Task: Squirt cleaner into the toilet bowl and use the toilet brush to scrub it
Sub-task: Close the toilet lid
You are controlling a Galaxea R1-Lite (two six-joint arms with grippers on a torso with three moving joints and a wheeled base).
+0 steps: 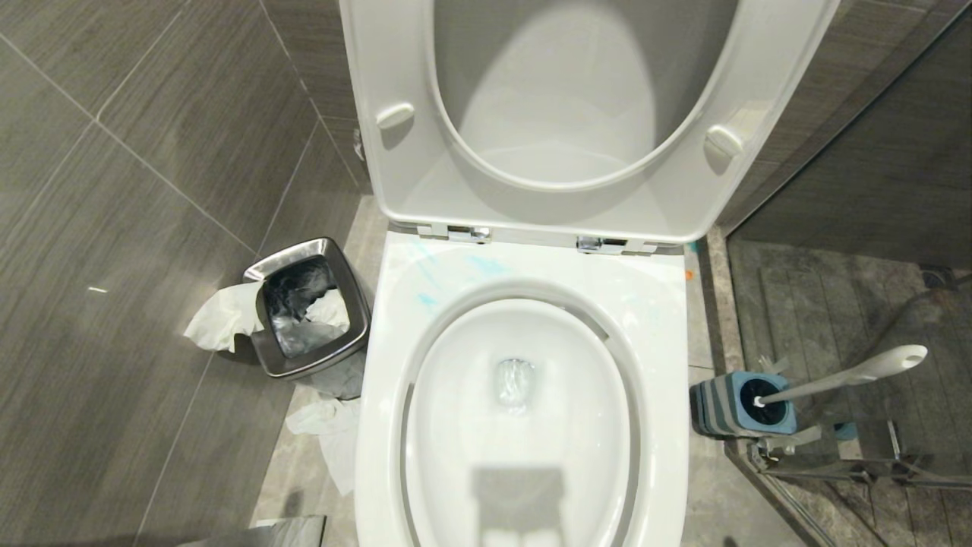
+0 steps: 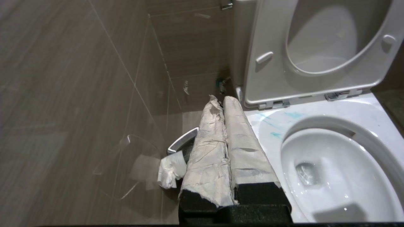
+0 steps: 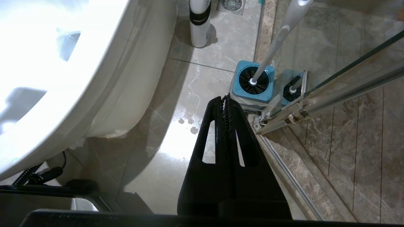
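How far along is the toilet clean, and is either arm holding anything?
Done: teal cleaner is smeared on the back rim of the toilet bowl. In hand: nothing; the left gripper is shut and empty beside the rim, the right gripper shut above the floor near the holder. Left: nothing; the toilet brush sits in its holder, and the scrubbing is done.
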